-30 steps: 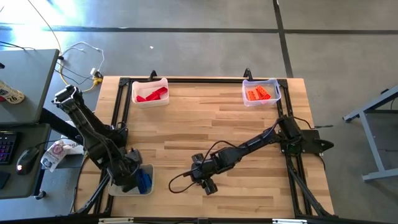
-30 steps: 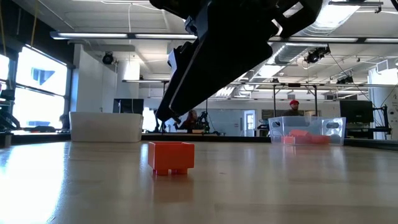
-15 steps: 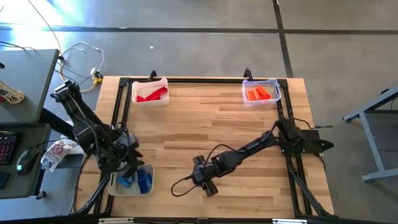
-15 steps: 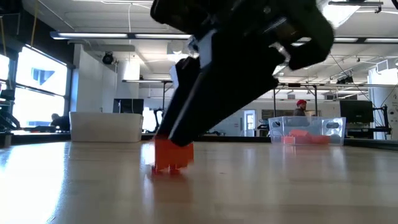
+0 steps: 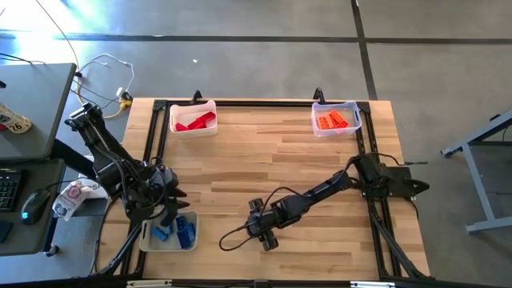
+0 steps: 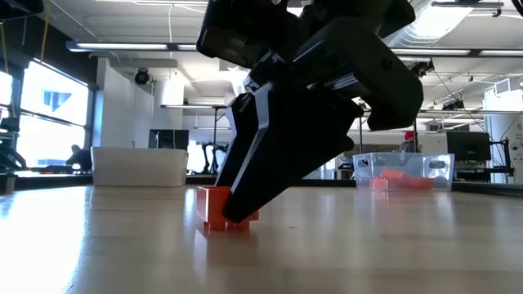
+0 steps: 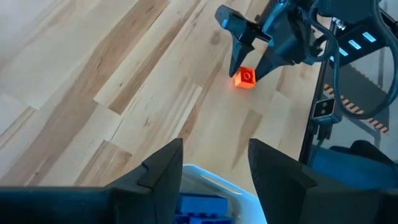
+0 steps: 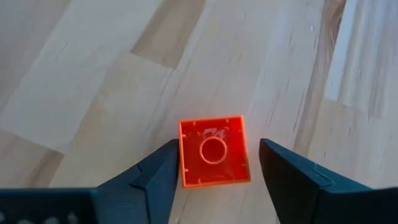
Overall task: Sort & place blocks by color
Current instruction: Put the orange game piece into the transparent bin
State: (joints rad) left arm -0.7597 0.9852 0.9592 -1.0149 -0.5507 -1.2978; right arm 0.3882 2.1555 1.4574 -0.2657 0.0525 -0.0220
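High: right hand (image 5: 265,237) low at the worktop (image 5: 264,152) front edge; left hand (image 5: 166,210) over the blue tray (image 5: 190,240), spread, empty.
Low: fingers flank the orange block (image 6: 214,206).
Right wrist: block sits hollow-side up between wide fingers (image 8: 155,174), one touching, not yet gripped.

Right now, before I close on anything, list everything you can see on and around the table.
orange block: one, orange, hollow side up on the bare wood near the front edge, between the right tool's fingers.
red blocks: several, red, in the far-left tray.
orange blocks: several, orange, in the clear far-right tray.
blue blocks: several, blue, in the near-left tray.
trays: three, whitish or clear, two at far corners, one near left.
table: one, light wood, black frame.
right tool: open, straddling the orange block.
left tool: open, empty, above the blue tray.
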